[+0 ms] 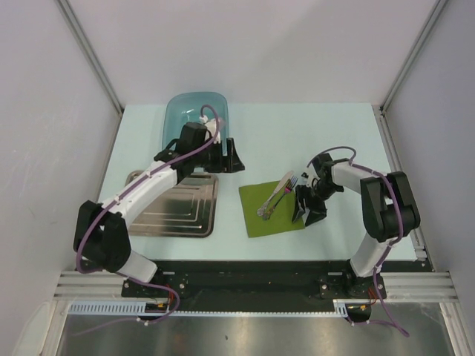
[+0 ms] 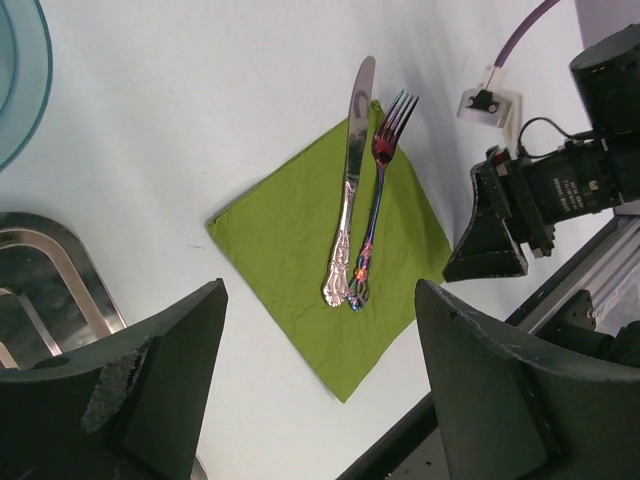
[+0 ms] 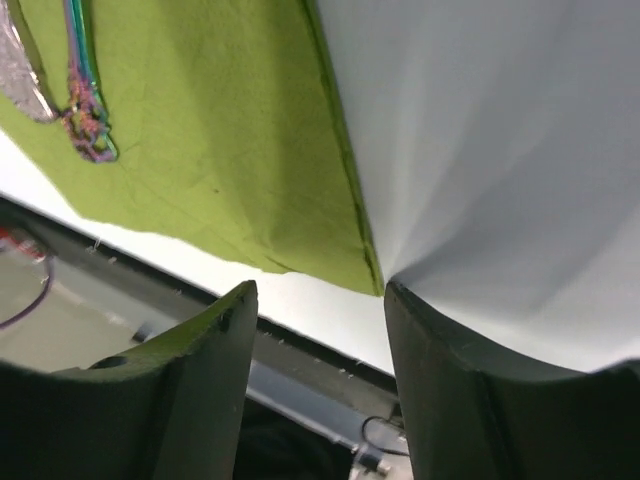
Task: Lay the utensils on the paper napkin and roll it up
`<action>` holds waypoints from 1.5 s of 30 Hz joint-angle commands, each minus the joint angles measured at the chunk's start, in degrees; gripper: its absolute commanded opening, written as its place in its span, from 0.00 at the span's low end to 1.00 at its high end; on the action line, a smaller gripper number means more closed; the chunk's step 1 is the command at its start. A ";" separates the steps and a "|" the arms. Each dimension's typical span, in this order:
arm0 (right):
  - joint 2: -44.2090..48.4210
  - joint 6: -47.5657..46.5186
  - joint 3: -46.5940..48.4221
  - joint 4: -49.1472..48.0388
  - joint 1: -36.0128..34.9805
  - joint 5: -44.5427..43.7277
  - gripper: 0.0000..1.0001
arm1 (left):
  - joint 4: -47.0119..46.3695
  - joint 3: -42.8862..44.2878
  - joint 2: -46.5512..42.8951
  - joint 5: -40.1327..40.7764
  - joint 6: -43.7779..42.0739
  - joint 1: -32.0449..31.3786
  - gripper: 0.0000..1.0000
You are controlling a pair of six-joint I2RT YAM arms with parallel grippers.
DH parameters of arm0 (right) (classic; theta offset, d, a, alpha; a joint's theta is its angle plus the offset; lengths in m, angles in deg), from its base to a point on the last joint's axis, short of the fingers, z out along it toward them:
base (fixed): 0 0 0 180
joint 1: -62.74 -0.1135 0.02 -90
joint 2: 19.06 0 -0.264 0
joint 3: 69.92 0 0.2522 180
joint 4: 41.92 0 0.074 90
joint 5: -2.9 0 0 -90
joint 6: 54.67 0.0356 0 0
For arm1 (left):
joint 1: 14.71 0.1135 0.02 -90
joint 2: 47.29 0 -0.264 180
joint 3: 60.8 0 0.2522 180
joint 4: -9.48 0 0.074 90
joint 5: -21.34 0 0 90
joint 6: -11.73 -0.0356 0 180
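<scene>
As you look from the left, the steel tray (image 1: 178,208) lies near your left gripper (image 2: 320,400), whose fingers stand spread with nothing between them. Mid-table, the paper napkin (image 1: 260,219) lies flat. The utensils (image 1: 276,196), a knife (image 2: 350,180) and a fork (image 2: 376,200), lie side by side on it. Your right gripper (image 3: 320,290) hangs low at the napkin's right edge by a corner, fingers apart, pinching nothing.

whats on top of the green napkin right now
A knife and a fork lie side by side on the napkin, tips past its corner. The paper beneath them is covered.
</scene>
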 commanded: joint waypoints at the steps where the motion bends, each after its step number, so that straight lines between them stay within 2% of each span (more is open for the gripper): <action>1: -3.26 -0.17 0.53 -0.78 0.31 3.04 0.56 | -3.75 -0.93 -3.84 0.08 1.81 0.70 0.81; 3: -4.49 0.09 0.70 -1.04 -0.47 4.71 0.54 | -3.84 -0.84 -3.49 -0.01 1.81 0.70 0.81; 6: -6.68 0.00 2.37 -0.96 -0.48 6.56 0.44 | -4.01 -0.93 -3.23 0.00 1.72 0.70 0.81; 7: -7.04 -0.26 2.98 -0.35 -0.22 6.65 0.36 | -4.10 -1.10 -2.97 -0.09 1.81 0.70 0.81; 11: -7.75 -1.31 5.36 1.50 1.72 5.51 0.19 | -4.98 -1.98 -2.87 0.17 1.98 0.70 0.81; 14: -7.92 -2.19 6.15 2.73 3.83 4.37 0.00 | -5.16 -2.42 -2.52 0.17 1.98 0.70 0.81; 24: -9.59 -5.36 12.30 6.95 8.31 1.03 0.00 | -6.21 -4.18 -2.52 0.08 0.14 0.70 0.81; 27: -9.94 -6.23 13.10 8.27 8.14 2.43 0.00 | -6.04 -4.71 -2.52 -0.09 -0.39 0.70 0.81; 28: -9.94 -6.41 12.84 8.53 7.79 2.70 0.03 | -6.12 -4.80 -2.52 -0.18 -0.56 0.70 0.81; 29: -9.51 -6.41 12.40 8.62 6.31 2.52 0.11 | -6.12 -4.88 -2.52 -0.27 -0.56 0.70 0.81; 30: -9.07 -6.07 11.87 7.93 5.77 2.17 0.26 | -6.21 -4.89 -2.44 -0.27 -0.48 0.70 0.81; 32: -8.10 -4.66 9.50 6.61 4.63 1.21 0.44 | -6.21 -4.97 -2.44 -0.36 -0.39 0.70 0.81; 35: -7.92 -4.04 7.65 5.02 3.39 -0.46 0.55 | -6.30 -4.97 -2.61 -0.44 -0.39 0.70 0.81; 40: -8.89 -3.78 6.86 2.92 0.84 -0.47 0.53 | -6.21 -5.15 -2.61 -0.80 -0.21 0.70 0.81; 45: -10.64 -3.34 7.73 1.94 0.05 0.59 0.38 | -6.21 -5.32 -2.70 -0.89 -0.30 0.70 0.81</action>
